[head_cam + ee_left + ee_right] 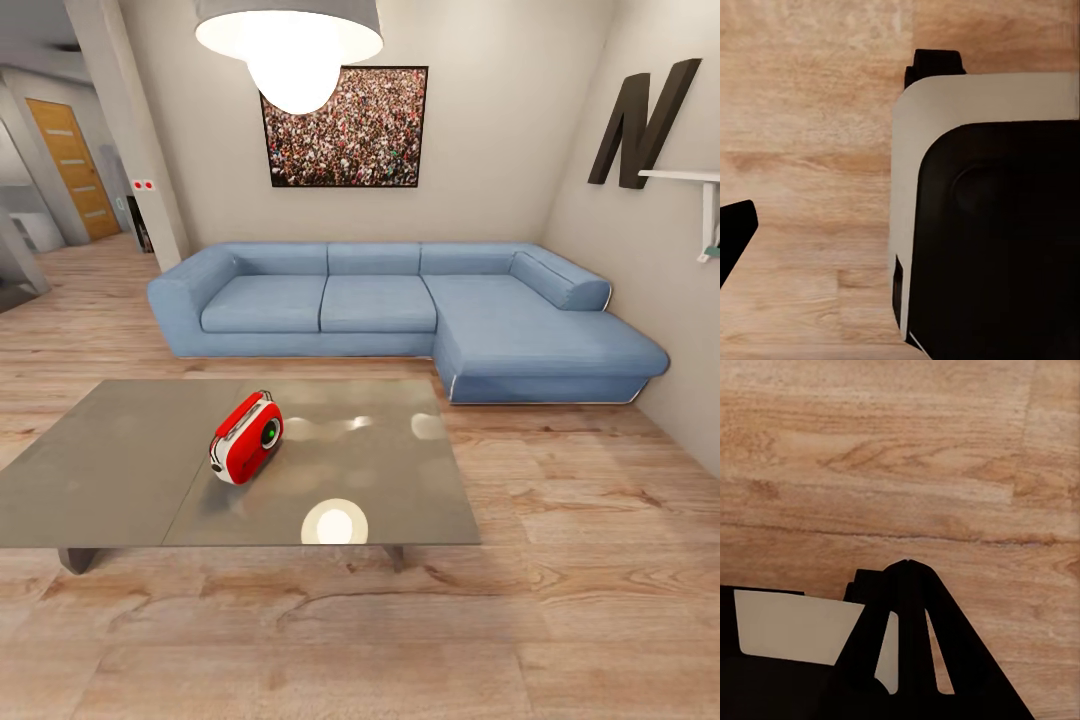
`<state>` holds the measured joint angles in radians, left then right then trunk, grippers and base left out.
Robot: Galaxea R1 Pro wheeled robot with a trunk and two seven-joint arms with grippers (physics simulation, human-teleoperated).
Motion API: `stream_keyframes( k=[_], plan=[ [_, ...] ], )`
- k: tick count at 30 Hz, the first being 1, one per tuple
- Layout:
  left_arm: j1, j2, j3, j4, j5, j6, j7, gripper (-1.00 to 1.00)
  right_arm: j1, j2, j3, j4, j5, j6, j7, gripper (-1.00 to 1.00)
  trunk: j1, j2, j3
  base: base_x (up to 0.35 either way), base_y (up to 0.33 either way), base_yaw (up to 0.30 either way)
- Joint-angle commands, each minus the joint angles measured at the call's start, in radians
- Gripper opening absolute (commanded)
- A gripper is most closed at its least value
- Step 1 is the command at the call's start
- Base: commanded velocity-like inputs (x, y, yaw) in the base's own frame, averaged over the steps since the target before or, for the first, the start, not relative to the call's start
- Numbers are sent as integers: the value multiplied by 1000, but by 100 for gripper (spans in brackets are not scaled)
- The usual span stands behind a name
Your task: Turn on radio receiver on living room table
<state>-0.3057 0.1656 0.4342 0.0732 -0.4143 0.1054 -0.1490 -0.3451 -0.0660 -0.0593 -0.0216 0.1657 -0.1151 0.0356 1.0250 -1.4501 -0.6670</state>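
While tilted, radio receiver (246,437) mid-table (120,470)

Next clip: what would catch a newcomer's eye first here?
The small rounded red radio with white sides stands out, sitting alone near the middle of the glossy grey low table. Behind it a blue L-shaped sofa fills the corner, under a framed crowd picture, with a big dark letter N on the right wall.
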Motion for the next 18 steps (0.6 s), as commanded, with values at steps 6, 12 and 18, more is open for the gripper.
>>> stream_keyframes(
  k=[6,12,18],
  plan=[
    [1,-20,0,1,1,-1,0,100,0,0,0,0,0,0,0,-100,0,0,0,0,0,0],
    [1,-22,0,0,1,-1,0,100,0,0,0,0,0,0,0,-100,0,0,0,0,0,0],
    [1,-23,0,0,0,-1,0,100,0,0,1,0,0,0,0,-100,0,0,0,0,0,0]
  ],
)
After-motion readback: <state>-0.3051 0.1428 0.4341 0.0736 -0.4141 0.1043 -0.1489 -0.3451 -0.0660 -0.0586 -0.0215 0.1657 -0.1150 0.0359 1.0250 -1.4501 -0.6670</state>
